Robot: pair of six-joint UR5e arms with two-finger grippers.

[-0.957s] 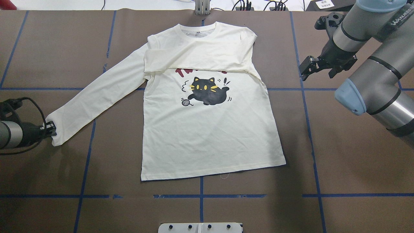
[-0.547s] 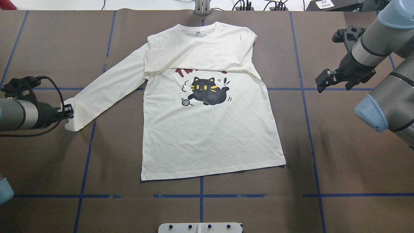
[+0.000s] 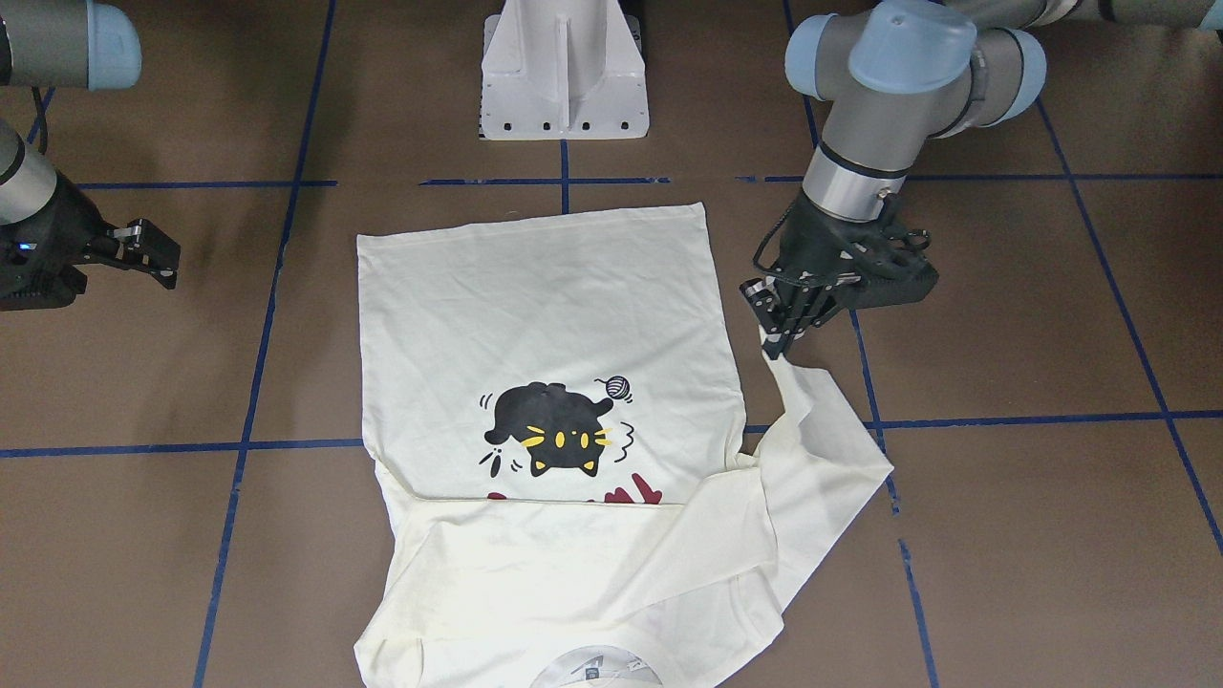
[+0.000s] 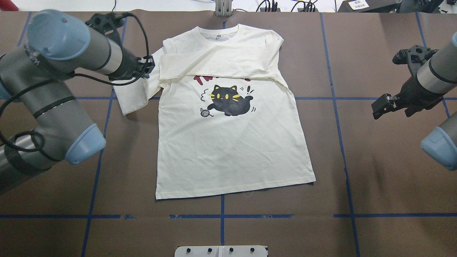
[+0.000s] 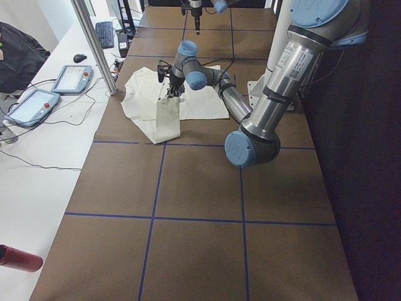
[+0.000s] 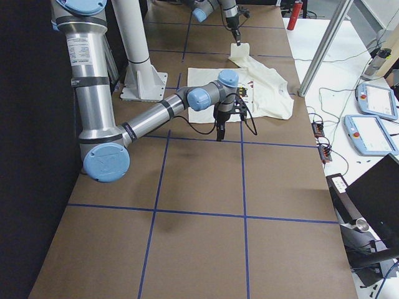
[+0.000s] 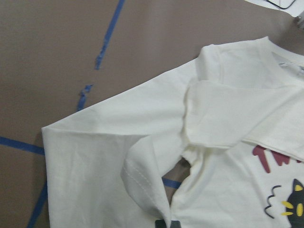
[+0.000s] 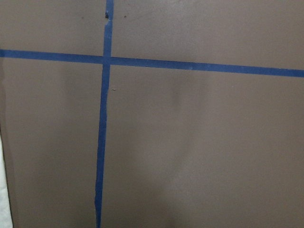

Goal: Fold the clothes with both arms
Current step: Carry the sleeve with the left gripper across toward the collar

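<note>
The cream-white shirt (image 4: 232, 142) lies face up on the brown table, cat print (image 4: 230, 100) showing, collar at the far side. One sleeve (image 4: 221, 60) is folded across the chest. My left gripper (image 4: 148, 66) is shut on the other sleeve's cuff and holds it raised beside the shirt's shoulder, so that sleeve (image 4: 132, 92) hangs doubled over. In the front-facing view the left gripper (image 3: 776, 330) pinches the cuff above the draped sleeve (image 3: 822, 430). My right gripper (image 4: 380, 107) hovers open and holds nothing, well right of the shirt (image 3: 545, 315); the same gripper (image 3: 143, 250) shows over bare table.
Blue tape lines (image 4: 221, 216) grid the table. The white pedestal base (image 3: 564, 76) stands at the robot's side. A metal post (image 4: 223, 9) rises behind the collar. Teach pendants (image 5: 69, 78) and cables lie on the white bench beyond the table.
My left gripper has carried the sleeve cuff from the table's left edge up and inward to the shirt's shoulder, doubling the sleeve. The right gripper has drawn back to the right.
</note>
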